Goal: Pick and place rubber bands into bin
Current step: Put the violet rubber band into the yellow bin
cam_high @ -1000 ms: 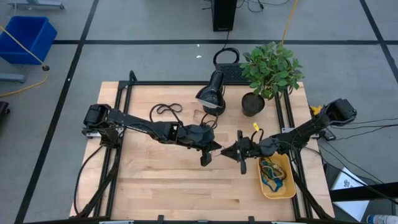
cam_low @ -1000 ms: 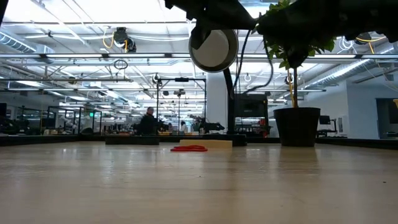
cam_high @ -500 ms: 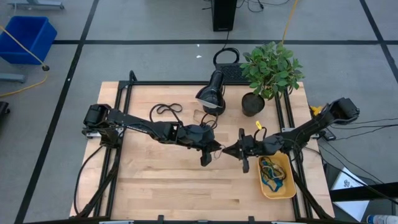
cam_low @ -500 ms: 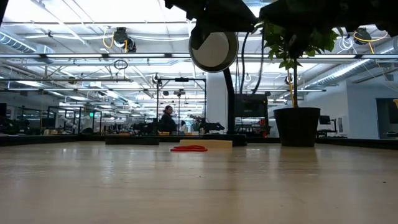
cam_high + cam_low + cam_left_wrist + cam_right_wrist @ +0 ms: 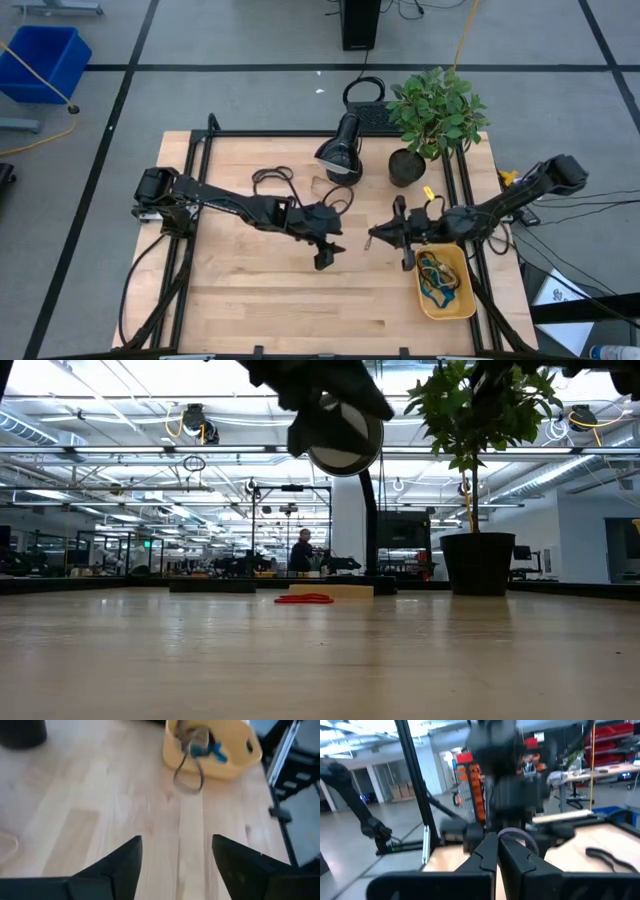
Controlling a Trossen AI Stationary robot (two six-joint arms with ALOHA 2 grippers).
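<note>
My right gripper (image 5: 372, 238) is above the middle of the table, just left of the yellow bin (image 5: 445, 290), and is shut on a dark rubber band (image 5: 190, 791). The band shows as a greyish loop (image 5: 519, 835) past its fingertips. My left gripper (image 5: 330, 252) faces it from the left, a short way off. It is open, with nothing between its fingers (image 5: 131, 851). The bin holds several blue, green and dark bands. A red rubber band (image 5: 303, 599) lies flat on the table toward the far side. My right gripper pinches the band between its two fingers, at their free ends, by one short stretch of the loop (image 5: 507, 834). The fingers are about level and point toward the table's left. The rest of the loop hangs slack below them, clear of the table.
A black desk lamp (image 5: 340, 155) and a potted plant (image 5: 432, 110) stand at the far edge. A black loop (image 5: 270, 180) lies on the table at the far left, behind my left arm. A blue crate (image 5: 45, 60) sits on the floor beyond the table.
The two grippers met tip to tip over the middle of the table. The left one has let go of the band and tipped downward. The right one has risen and drawn back toward the table's right edge, and the band now hangs from it alone.
</note>
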